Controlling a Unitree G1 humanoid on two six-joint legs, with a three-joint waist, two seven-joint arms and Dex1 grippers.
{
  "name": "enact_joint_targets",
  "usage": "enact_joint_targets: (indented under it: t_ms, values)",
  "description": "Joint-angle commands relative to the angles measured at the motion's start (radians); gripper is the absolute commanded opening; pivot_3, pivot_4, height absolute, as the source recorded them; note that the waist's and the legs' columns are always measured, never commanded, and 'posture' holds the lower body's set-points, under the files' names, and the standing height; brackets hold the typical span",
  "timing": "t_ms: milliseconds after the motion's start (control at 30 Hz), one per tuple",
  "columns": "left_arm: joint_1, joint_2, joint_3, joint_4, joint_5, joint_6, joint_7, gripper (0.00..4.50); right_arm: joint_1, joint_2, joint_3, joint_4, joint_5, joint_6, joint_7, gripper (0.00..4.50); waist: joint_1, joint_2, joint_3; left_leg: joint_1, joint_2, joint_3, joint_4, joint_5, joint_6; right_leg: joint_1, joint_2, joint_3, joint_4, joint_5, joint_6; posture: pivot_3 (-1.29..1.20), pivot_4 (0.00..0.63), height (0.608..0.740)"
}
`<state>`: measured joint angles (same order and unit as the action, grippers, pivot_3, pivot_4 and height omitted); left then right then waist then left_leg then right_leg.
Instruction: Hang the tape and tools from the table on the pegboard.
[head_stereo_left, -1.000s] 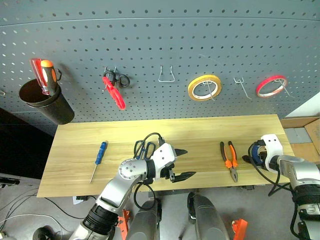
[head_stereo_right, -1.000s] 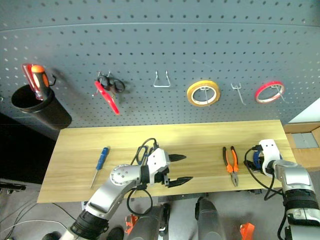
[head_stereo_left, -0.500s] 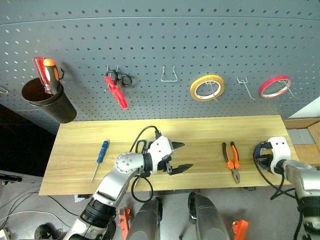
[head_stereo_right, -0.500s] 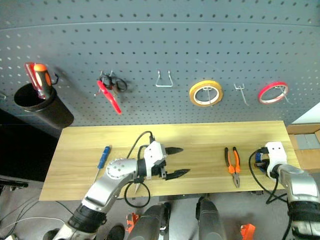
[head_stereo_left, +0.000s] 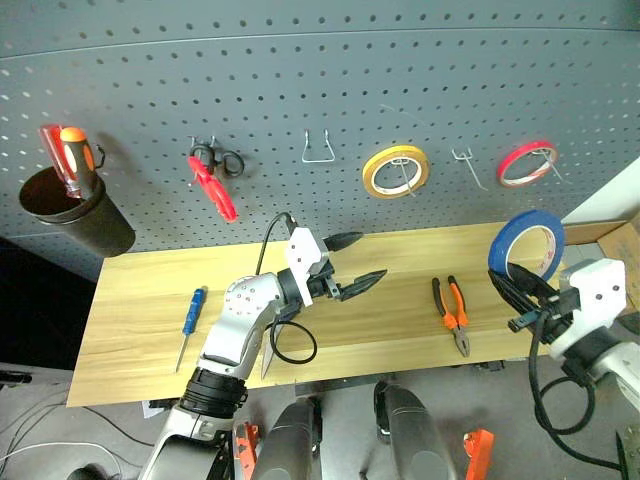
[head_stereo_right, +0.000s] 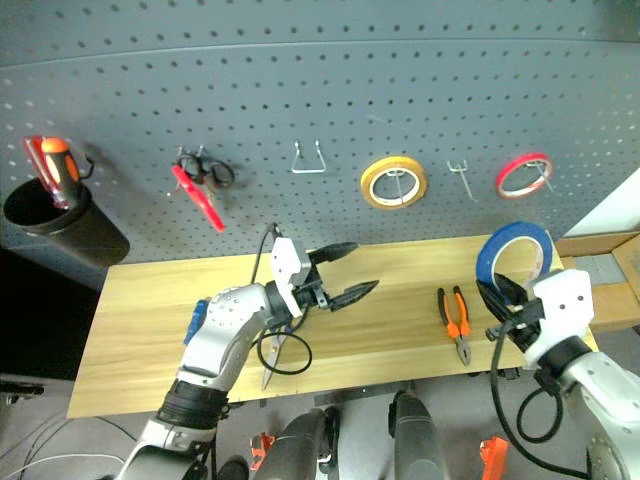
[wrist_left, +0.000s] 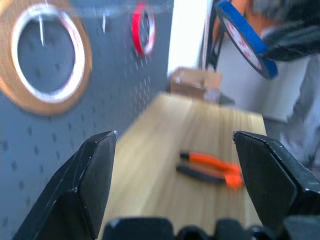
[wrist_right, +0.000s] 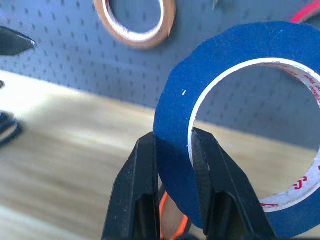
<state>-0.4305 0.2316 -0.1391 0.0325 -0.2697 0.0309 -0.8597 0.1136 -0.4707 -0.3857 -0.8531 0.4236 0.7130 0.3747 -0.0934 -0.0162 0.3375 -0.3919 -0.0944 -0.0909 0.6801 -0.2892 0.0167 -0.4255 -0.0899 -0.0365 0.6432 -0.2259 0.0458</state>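
Note:
The blue tape (head_stereo_left: 524, 243) is in the air over the right end of the table (head_stereo_left: 150, 290), in front of the pegboard (head_stereo_left: 300, 80). My right gripper (head_stereo_left: 522, 288) is shut on its lower rim, and in the right wrist view the two fingers (wrist_right: 142, 200) pinch the blue band (wrist_right: 172, 125). Above the table's middle my left gripper (head_stereo_left: 366, 257) hangs open and empty, pointing right. The orange-and-black pliers (head_stereo_left: 450, 312) lie between the two grippers. Left of my left arm the blue-handled screwdriver (head_stereo_left: 190, 315) lies on the wood. A steel scissors blade (head_stereo_left: 264, 358) peeks out under that arm.
On the pegboard hang a black cup (head_stereo_left: 75, 215) with red and orange screwdrivers, red scissors (head_stereo_left: 212, 185), a bare wire hook (head_stereo_left: 318, 148), a yellow ring (head_stereo_left: 395, 170), a small bare hook (head_stereo_left: 465, 165) and a red ring (head_stereo_left: 527, 163).
My right gripper closed on the blue tape at the table's right end and lifted it up and inward. My left gripper rose toward the pegboard, still open. The camera shifted.

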Motion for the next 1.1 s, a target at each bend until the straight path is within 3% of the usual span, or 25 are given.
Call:
enact_joint_targets:
  t_ms: [33,267,700,1100]
  values:
    - [-0.02,-0.019,0.019,-0.023,-0.024,-0.046,0.012,4.0,-0.104,-0.009,0.035,0.002,-0.033,-0.034,-0.055,0.35,-0.01,0.0,0.0,0.0,0.0,0.001,0.0,0.0,0.0,0.0,0.0,0.0,0.0,0.0,0.0,-0.36,0.302,0.74]
    - [0.033,-0.03,0.026,-0.082,-0.02,-0.087,0.043,4.0,-0.284,-0.018,0.144,0.199,-0.109,-0.151,-0.036,0.35,-0.021,0.0,-0.002,0.0,0.001,0.002,0.0,0.001,0.001,-0.002,0.001,0.0,0.002,0.001,-0.002,-0.3,0.276,0.74]
    - [0.105,0.004,0.015,-0.158,0.003,-0.058,0.104,4.0,-0.422,0.012,0.261,0.346,-0.117,-0.224,0.016,0.35,-0.013,0.0,-0.006,-0.007,0.001,0.011,0.001,0.002,0.002,-0.015,0.001,0.005,0.004,0.005,-0.003,-0.25,0.257,0.74]
    - [0.11,0.019,0.012,-0.162,0.018,-0.056,0.141,4.0,-0.626,0.091,0.324,0.844,-0.175,-0.398,0.066,0.35,-0.015,-0.001,-0.012,-0.006,0.001,0.018,0.001,0.003,0.003,-0.017,0.002,0.016,0.005,0.009,-0.002,-0.22,0.261,0.74]
